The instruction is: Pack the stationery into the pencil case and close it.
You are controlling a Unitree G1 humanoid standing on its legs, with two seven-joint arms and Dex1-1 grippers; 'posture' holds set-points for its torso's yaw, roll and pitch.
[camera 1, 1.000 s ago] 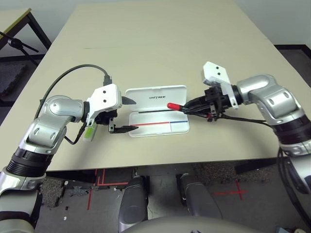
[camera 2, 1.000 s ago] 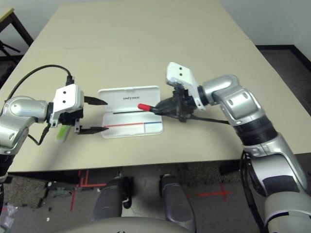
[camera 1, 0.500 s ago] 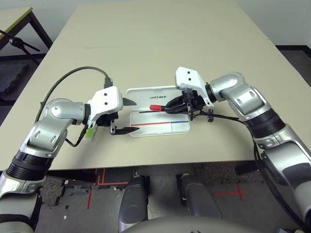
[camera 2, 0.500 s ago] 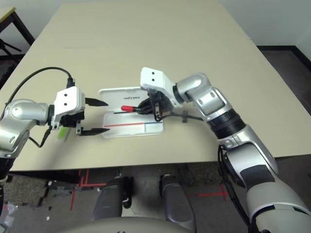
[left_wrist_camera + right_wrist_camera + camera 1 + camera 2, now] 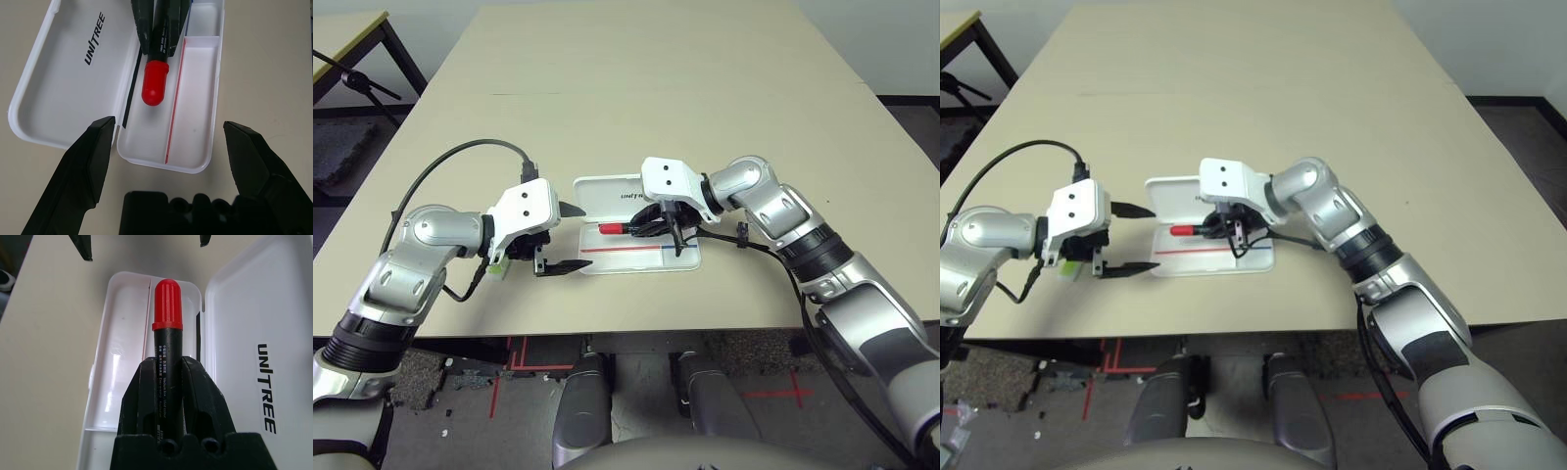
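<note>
The white hard plastic pencil case lies open on the beige table. Over its tray, the right gripper is clamped on the black-bodied marker with a red end. The left gripper waits at the case's left end, jaws wide and holding nothing, with the light-green flat stick lying under that arm.
</note>
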